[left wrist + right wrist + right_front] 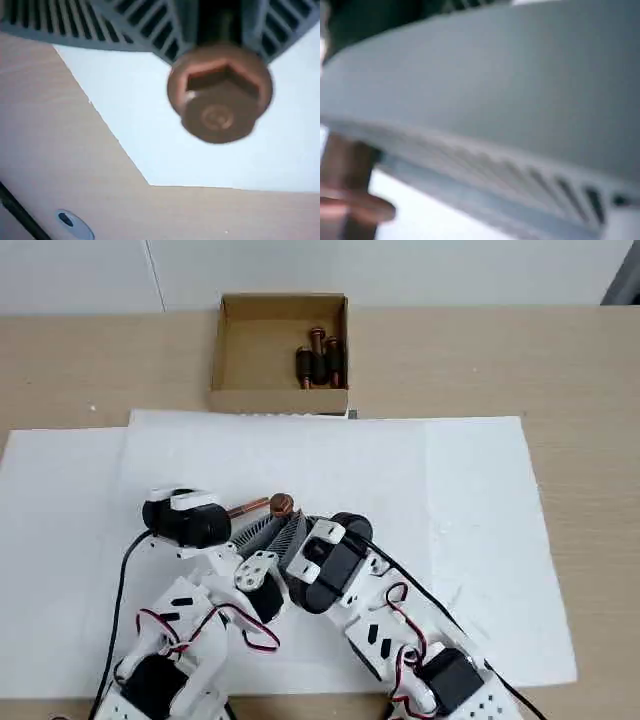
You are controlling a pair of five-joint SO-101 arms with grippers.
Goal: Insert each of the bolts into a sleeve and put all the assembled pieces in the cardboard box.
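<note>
A copper bolt (258, 507) lies crosswise over the white paper, its flanged hex head (282, 504) pointing right. In the left wrist view the bolt head (220, 95) sits right under my left gripper (220, 30), whose grey ribbed fingers (150, 25) are shut around the dark stretch behind the head. I cannot tell whether that dark stretch is a sleeve. From above, the left gripper (268, 528) and the right gripper (298, 532) meet just below the head. The right wrist view has the bolt (345, 195) close beside the right gripper. The cardboard box (280, 400) at the back holds assembled pieces (320, 358).
White paper sheets (450, 500) cover the wooden table (580, 370) in front of the box. A black cable (118, 585) runs down by the left arm. Bare paper lies to the right of and behind the grippers.
</note>
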